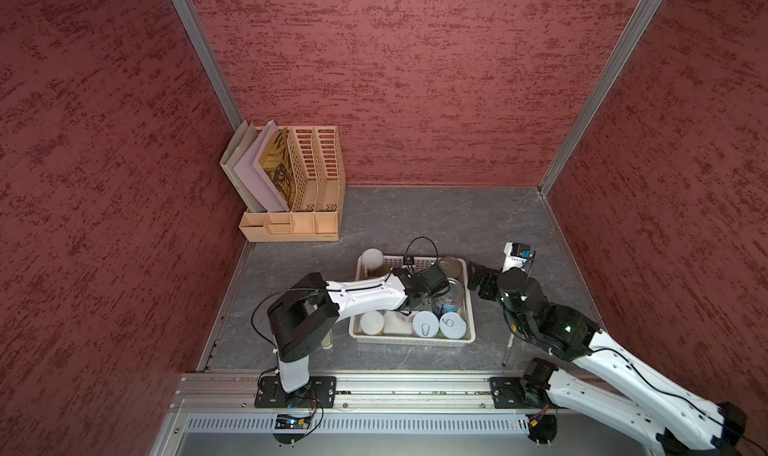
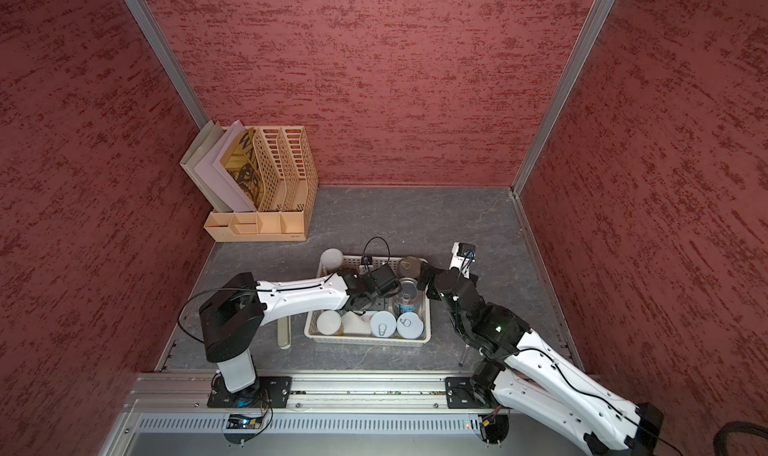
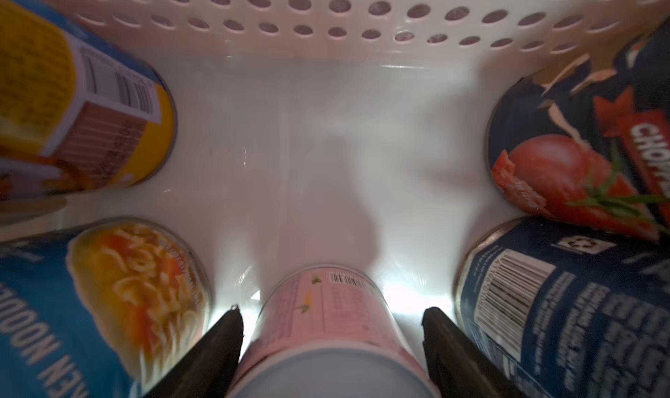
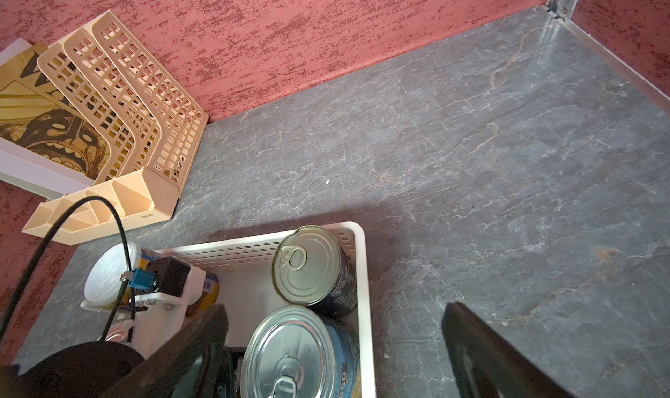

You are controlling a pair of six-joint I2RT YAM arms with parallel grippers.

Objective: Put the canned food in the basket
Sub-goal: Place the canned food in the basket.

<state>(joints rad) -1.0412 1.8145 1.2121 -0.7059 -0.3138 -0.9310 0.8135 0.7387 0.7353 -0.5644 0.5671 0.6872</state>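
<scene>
The left end effector (image 3: 330, 311) is down inside the basket (image 3: 326, 15), its two dark fingers (image 3: 217, 349) closed against the sides of a pink can (image 3: 326, 327) that stands upright on the white floor. Around it we see a yellow-orange can (image 3: 72, 106), a blue noodle-soup can (image 3: 108, 298), a tomato can (image 3: 580, 153) and a dark blue can (image 3: 562, 323), all upright and none touching the pink one. In both top views the wrist points steeply down into the middle of the basket; the white forearm of the left arm (image 1: 365, 292) runs level from a black elbow at lower centre-left, which sits on an upright link rising from the rail at the bottom of the frame.

The right end effector (image 4: 335, 305) is spread wide and holds nothing; it straddles the basket's right wall, one finger over the cans and the other over the bare desk (image 4: 507, 160). In a top view it hovers at centre-right, just outside the basket's upper right corner; the right arm (image 1: 552, 329) reaches in from the lower right corner, folded at a black elbow.

Every can we can make out stands inside the basket, at lower centre; a tan file organizer (image 1: 307, 184) stands at upper left against the back wall, well apart.
</scene>
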